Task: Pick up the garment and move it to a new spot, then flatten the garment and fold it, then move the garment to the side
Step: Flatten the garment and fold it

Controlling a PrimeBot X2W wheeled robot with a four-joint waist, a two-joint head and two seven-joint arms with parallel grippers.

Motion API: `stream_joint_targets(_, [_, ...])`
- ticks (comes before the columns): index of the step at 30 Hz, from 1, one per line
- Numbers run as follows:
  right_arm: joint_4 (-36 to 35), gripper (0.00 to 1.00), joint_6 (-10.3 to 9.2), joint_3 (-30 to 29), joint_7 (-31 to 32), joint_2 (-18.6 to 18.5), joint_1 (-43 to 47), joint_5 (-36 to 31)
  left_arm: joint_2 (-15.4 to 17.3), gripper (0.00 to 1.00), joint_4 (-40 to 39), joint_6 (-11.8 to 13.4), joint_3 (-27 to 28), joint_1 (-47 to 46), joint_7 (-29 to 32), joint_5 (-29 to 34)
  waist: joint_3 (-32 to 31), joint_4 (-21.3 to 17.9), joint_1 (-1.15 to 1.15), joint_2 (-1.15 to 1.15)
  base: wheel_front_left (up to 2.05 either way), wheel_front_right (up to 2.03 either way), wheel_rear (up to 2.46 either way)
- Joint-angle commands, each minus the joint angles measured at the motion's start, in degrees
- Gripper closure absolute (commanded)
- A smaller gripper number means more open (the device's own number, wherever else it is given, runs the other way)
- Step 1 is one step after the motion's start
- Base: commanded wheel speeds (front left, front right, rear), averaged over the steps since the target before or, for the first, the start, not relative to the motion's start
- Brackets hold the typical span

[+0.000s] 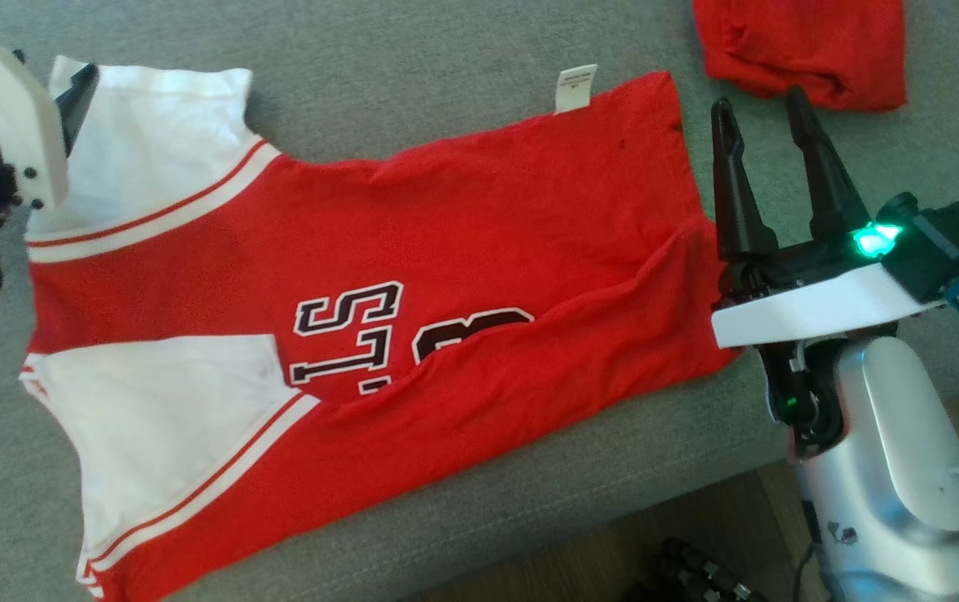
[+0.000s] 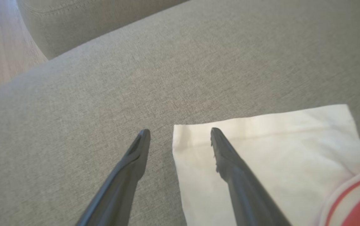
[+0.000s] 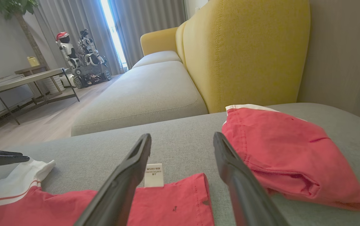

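A: Where's the garment [image 1: 412, 276]?
B: Spread on the sofa cushion [image 1: 446, 50], long axis nine to three o'clock.
A: Hands?
B: Both released, empty: left hand [image 2: 180, 133] at the sleeve [image 2: 277, 157], nine o'clock; right hand [image 1: 759, 99] just off the hem [image 1: 692, 251], three.

Soft daylight; window [image 3: 112, 31] blown out (right wrist view); left wrist view blurred, faint shadows.
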Motion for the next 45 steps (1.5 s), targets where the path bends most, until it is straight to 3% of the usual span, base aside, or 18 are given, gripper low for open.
stream_joint_targets(1, [-1.67,0.0,-0.05,1.52,-0.79,-0.2,-1.13,0.6,3.97,0.0,-0.42,0.03,1.4,-3.5,0.15,0.09,0.79,-0.94,-0.01,0.0,0.0,0.0,0.0])
stream_joint_targets(12, [-0.63,0.0,-0.05,0.28,-1.39,-0.2,-1.3,0.5,4.15,0.0,5.39,0.03,-1.73,-5.0,0.97,-1.97,0.96,-1.91,-0.01,0.0,0.0,0.0,0.0])
stream_joint_targets(13, [-0.45,0.0,-0.05,-0.01,-1.33,-0.2,-1.31,0.4,3.94,0.58,5.45,0.03,-2.16,-4.98,1.25,-2.71,0.87,-1.81,-0.01,0.0,0.0,0.0,0.0])
stream_joint_targets(14, [-0.26,0.0,-0.05,-0.33,-1.22,-0.2,-1.34,0.31,3.8,1.0,5.34,0.03,-2.56,-5.01,1.41,-3.51,0.82,-1.68,-0.01,0.0,0.0,0.0,0.0])
stream_joint_targets(22, [2.58,0.0,-0.05,-1.74,1.64,-0.2,-3.43,0.24,2.59,1.0,3.74,0.03,-3.0,-5.15,-4.77,-7.23,-0.18,1.08,-0.01,0.0,0.0,0.0,0.0])
stream_joint_targets(32, [10.04,0.0,-0.05,-3.03,13.49,-0.72,-10.63,1.54,-1.03,1.0,0.83,0.02,-2.66,-2.13,-18.12,-10.85,-2.28,8.55,-0.01,0.0,0.0,0.0,0.0])
stream_joint_targets(39, [16.0,0.0,-0.05,0.6,19.51,-8.21,-13.9,6.7,-1.71,1.0,-0.87,0.02,-5.04,-0.32,-21.57,-13.77,-2.23,11.26,-0.01,0.0,0.0,0.0,0.0])
stream_joint_targets(45, [21.95,0.0,-0.05,0.78,20.55,-10.89,-15.65,6.84,-1.78,1.0,-0.15,0.02,-7.01,-0.24,-23.12,-15.01,-2.04,11.62,-0.01,0.0,0.0,0.0,0.0])
